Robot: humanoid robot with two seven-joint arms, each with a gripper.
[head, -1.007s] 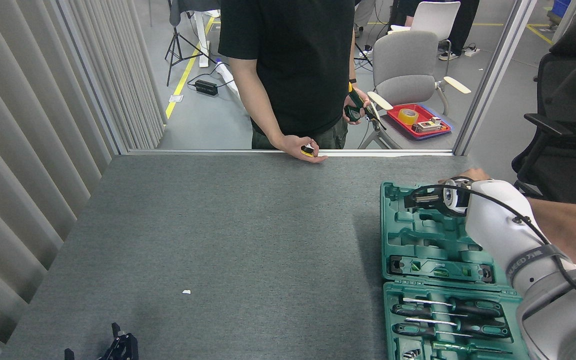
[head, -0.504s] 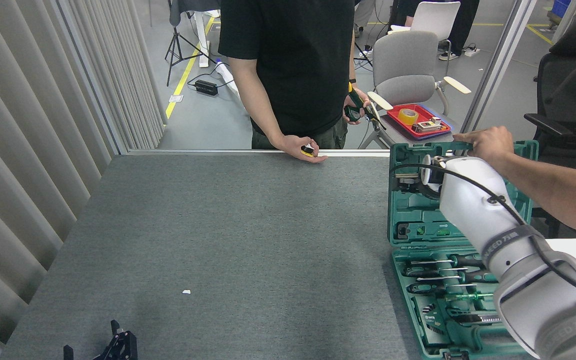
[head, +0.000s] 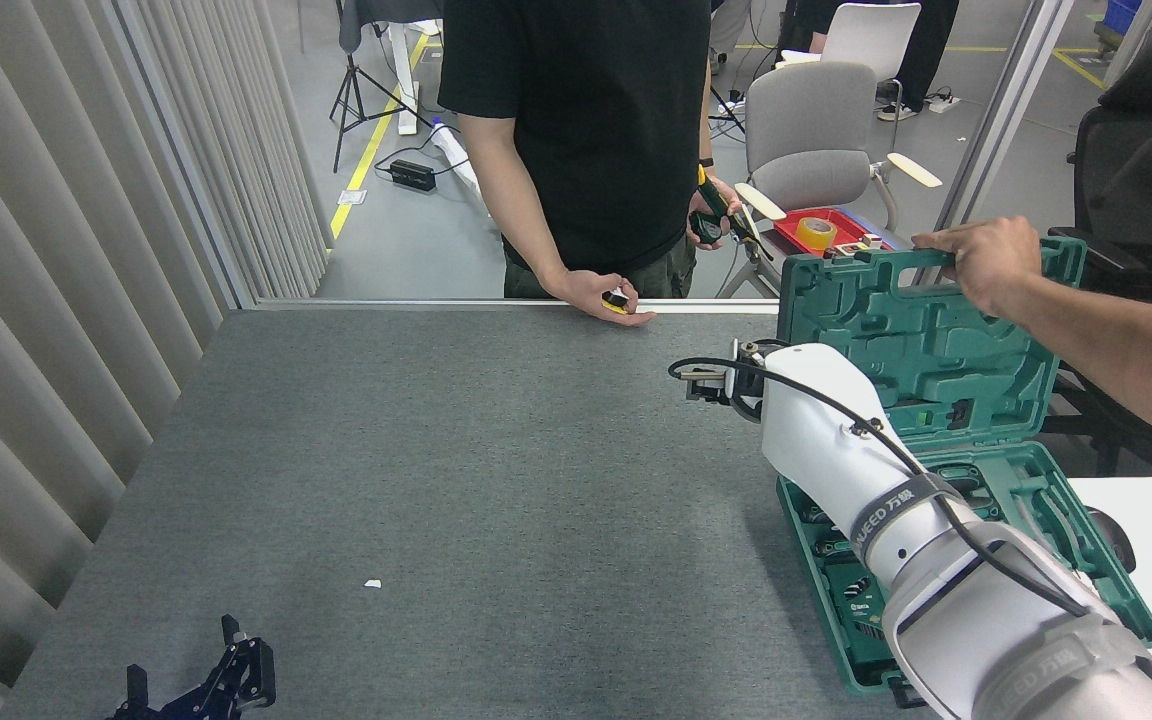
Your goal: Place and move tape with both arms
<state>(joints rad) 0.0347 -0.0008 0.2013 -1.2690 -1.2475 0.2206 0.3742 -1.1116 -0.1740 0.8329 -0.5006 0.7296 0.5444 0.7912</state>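
Note:
My right arm, white and grey, reaches in from the lower right. Its gripper hangs over the grey table just left of the green tool case; it is small and end-on, so its state is unclear. Only the black fingers of my left gripper show at the bottom left; they are spread apart and hold nothing. A small yellow and black round thing, possibly a tape measure, rests in a person's hand at the table's far edge. A yellow tape roll lies in a red tray off the table.
Another person's hand grips the case's raised lid at the right. The person in a black shirt stands behind the far edge with a tool in the other hand. Slatted panels wall the left side. A white scrap lies on the table.
The hand has swung the tool case's lid upright and the case has shifted right. My right gripper has moved left, off the case. My left gripper has risen slightly.

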